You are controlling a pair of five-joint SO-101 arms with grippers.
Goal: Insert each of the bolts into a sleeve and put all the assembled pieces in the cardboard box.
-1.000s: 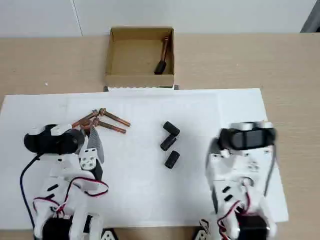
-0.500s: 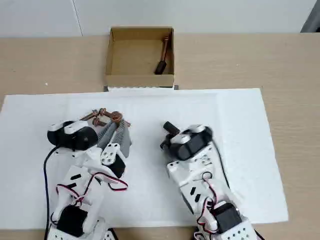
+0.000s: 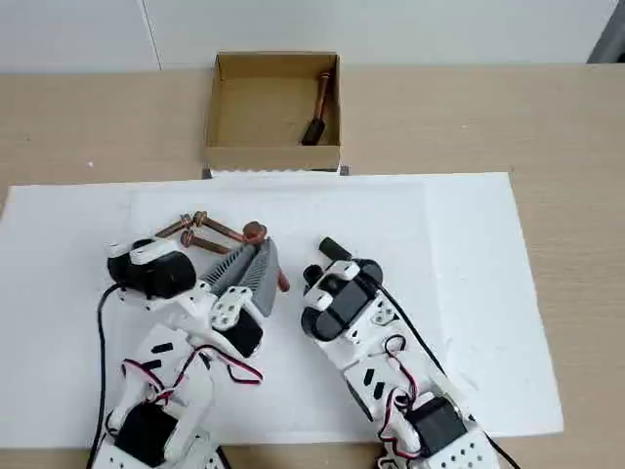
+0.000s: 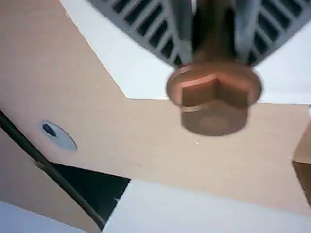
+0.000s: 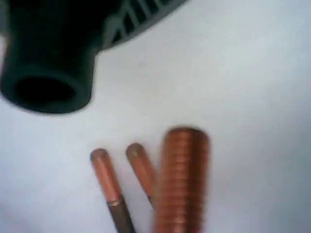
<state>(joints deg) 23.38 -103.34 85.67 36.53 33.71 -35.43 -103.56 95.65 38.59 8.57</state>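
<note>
Beside the left claw [image 3: 260,256], clamped on a bolt [image 4: 214,94], the right claw [image 5: 53,43] has arrived gripping a sleeve [image 5: 46,80] for insertion.

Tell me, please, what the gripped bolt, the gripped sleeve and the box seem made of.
The bolt looks like copper-coloured metal: reddish sheen, crisp hex head. The sleeve is probably rubber or plastic: matte black, rounded hollow end. The cardboard box is plain matte brown cardboard with folded walls.

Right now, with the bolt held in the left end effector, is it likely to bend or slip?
The bolt looks metallic, so probably stiff. Its threaded shank may help the left end effector grip. The wide head should limit slipping through.
</note>
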